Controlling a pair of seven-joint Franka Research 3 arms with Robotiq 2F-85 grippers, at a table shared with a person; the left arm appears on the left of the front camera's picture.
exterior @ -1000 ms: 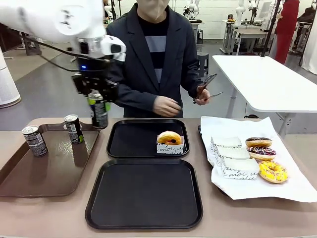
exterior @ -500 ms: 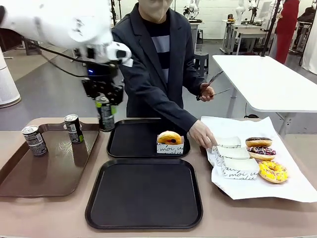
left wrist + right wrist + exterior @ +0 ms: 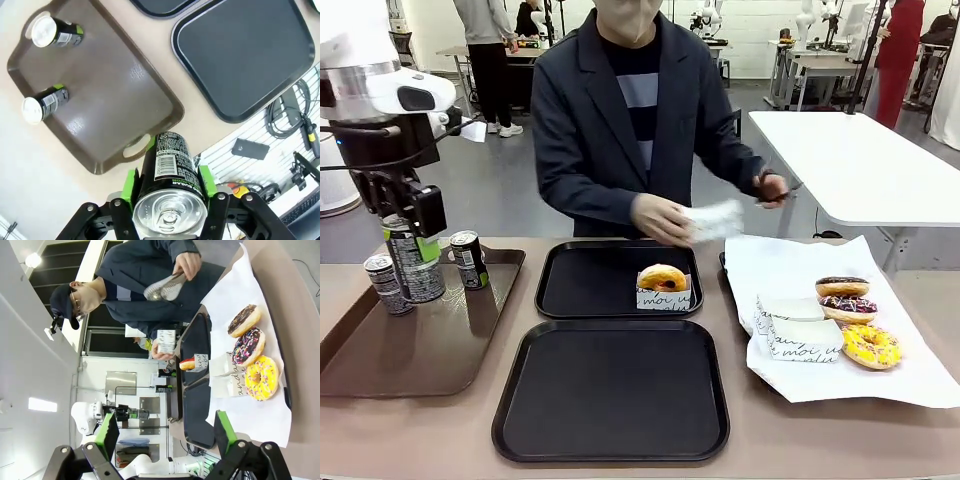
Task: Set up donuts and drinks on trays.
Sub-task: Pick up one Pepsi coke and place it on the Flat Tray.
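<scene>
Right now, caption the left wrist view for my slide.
Left gripper holding a drink can by the brown tray with two more cans.

Can (image 3: 171, 170) closest to the left wrist camera had "SUGAR" legible in white near its top rim, plus a barcode and fine print too small to read. White sleeve (image 3: 663, 298) under the donut (image 3: 662, 275) on the far black tray (image 3: 582, 285) carried black script starting "moi, u". Front sleeve (image 3: 806, 349) of the stack on the white paper (image 3: 770, 260) showed the same "moi, u" script.
</scene>
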